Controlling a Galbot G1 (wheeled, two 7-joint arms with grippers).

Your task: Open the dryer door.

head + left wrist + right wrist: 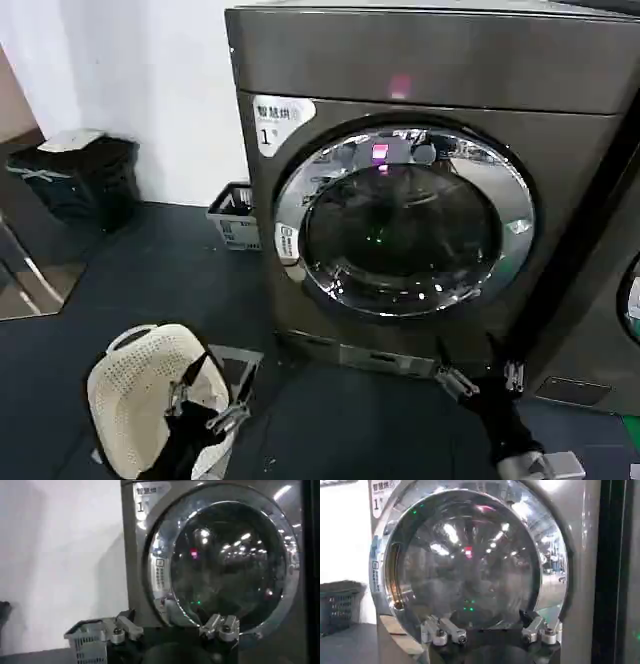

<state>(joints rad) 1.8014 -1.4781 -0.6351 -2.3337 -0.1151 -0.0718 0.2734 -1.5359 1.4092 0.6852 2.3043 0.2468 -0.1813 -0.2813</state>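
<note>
The dryer point(420, 70) is a dark grey-bronze machine with a white sticker marked "1" point(272, 125). Its round dryer door point(404, 222), a chrome ring around dark glass, lies flat against the front. My left gripper point(207, 397) hangs low at the left, open and holding nothing, over a white basket. My right gripper point(485, 373) is open and holding nothing, low in front of the dryer's base, below the door's right side. In the left wrist view the open gripper point(172, 623) faces the dryer door point(225, 555). In the right wrist view the open gripper point(490, 626) faces the dryer door point(470, 555) close up.
A white perforated laundry basket point(135, 395) stands on the dark floor at lower left. A small grey crate point(235, 217) sits by the dryer's left side, a black bin point(80, 178) by the wall. A neighbouring machine point(610, 330) adjoins the dryer on the right.
</note>
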